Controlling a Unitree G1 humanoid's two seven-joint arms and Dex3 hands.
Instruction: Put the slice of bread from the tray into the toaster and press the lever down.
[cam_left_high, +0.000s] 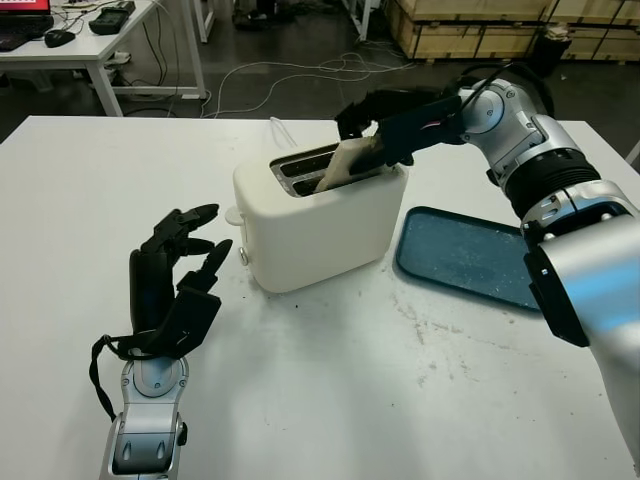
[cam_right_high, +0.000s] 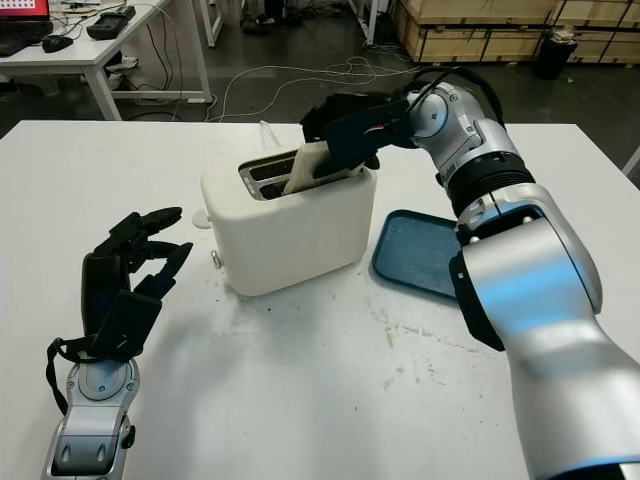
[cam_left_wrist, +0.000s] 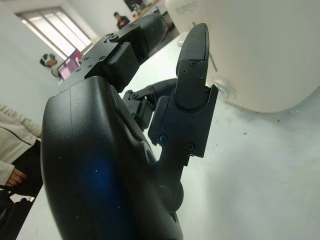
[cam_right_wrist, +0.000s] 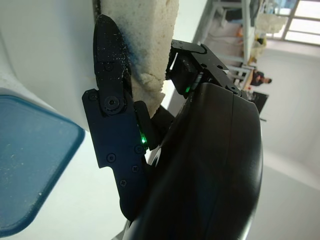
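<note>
The pale, rough-crusted slice of bread (cam_left_high: 341, 166) stands tilted in the nearer slot of the cream-white plastic two-slot toaster (cam_left_high: 315, 220), its lower part inside the slot and its upper part sticking out above the rim. The right hand (cam_left_high: 400, 125), black and three-fingered, hovers over the toaster's top with its fingers (cam_right_wrist: 111, 85) closed on the slice's upper edge; in the right wrist view one finger presses flat against the crumb face. The toaster sits near the middle of the white worktop (cam_left_high: 330, 400), its short end with a small round knob (cam_left_high: 244, 257) turned toward the left hand (cam_left_high: 175, 285). That hand is held upright just beside the toaster's left end, apart from it, open and holding nothing. To the right of the toaster, close to its base, lies a dark blue rounded rectangular tray (cam_left_high: 462, 257) dusted with pale crumbs. More crumbs speckle the worktop in front of the tray.
</note>
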